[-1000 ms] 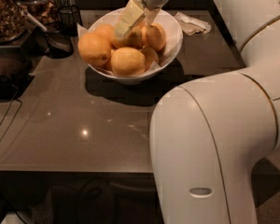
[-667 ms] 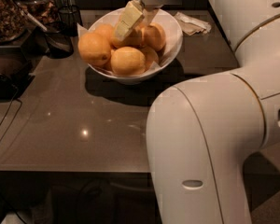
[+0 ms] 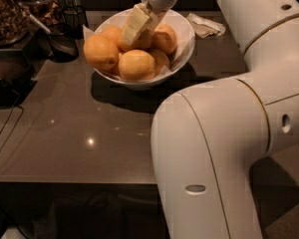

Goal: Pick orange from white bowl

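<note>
The white bowl (image 3: 184, 31) stands at the back of the dark table (image 3: 79, 138) and holds several yellow-orange oranges. One orange (image 3: 100, 52) bulges over the bowl's left rim, one (image 3: 136, 64) lies at the front and one (image 3: 165, 38) at the right. My gripper (image 3: 135, 26) comes down from the top of the camera view, tilted to the lower left, and sits over the middle of the pile, right at the top fruit. Whether it touches or holds a fruit cannot be told.
My large white arm (image 3: 224, 143) fills the right and lower part of the view. A black mesh cup (image 3: 74, 18) and a dark scoop (image 3: 60, 43) stand left of the bowl. A crumpled napkin (image 3: 205, 26) lies at the right. A cable (image 3: 5, 128) runs along the left.
The gripper has stayed over the middle of the bowl, almost unmoved. The big arm link in the foreground has shifted slightly to the left. The oranges have not moved.
</note>
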